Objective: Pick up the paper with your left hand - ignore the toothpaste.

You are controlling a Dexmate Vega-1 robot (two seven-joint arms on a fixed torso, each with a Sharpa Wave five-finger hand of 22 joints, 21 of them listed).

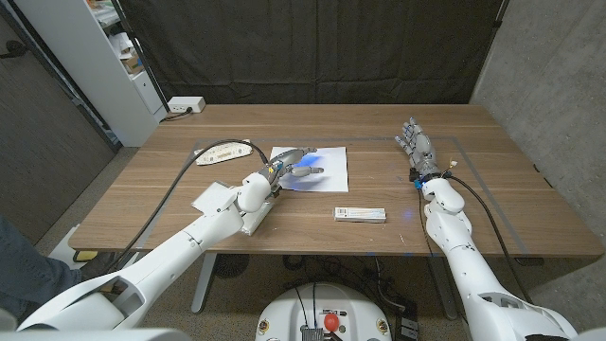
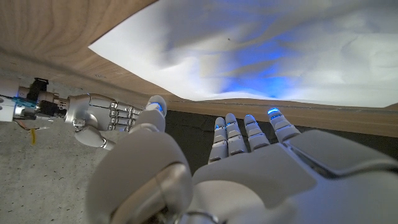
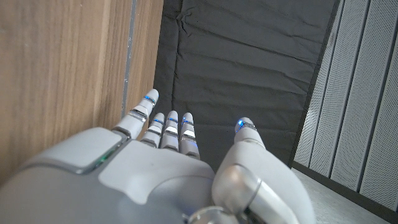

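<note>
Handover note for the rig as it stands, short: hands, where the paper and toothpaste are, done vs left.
Left hand: over the paper, fingers apart, holding nothing; the pictures do not settle whether its fingertips touch the sheet.
Right hand: on the table's right side, fingers extended, empty, well away from the sheet.
Paper: lies on the table at centre, not lifted.
Toothpaste: boxed, on the table nearer the front edge than the paper, apart from it, untouched.
Done: left hand brought over the sheet.
Left: grip the paper with the left hand and lift it; leave the toothpaste alone.
</note>
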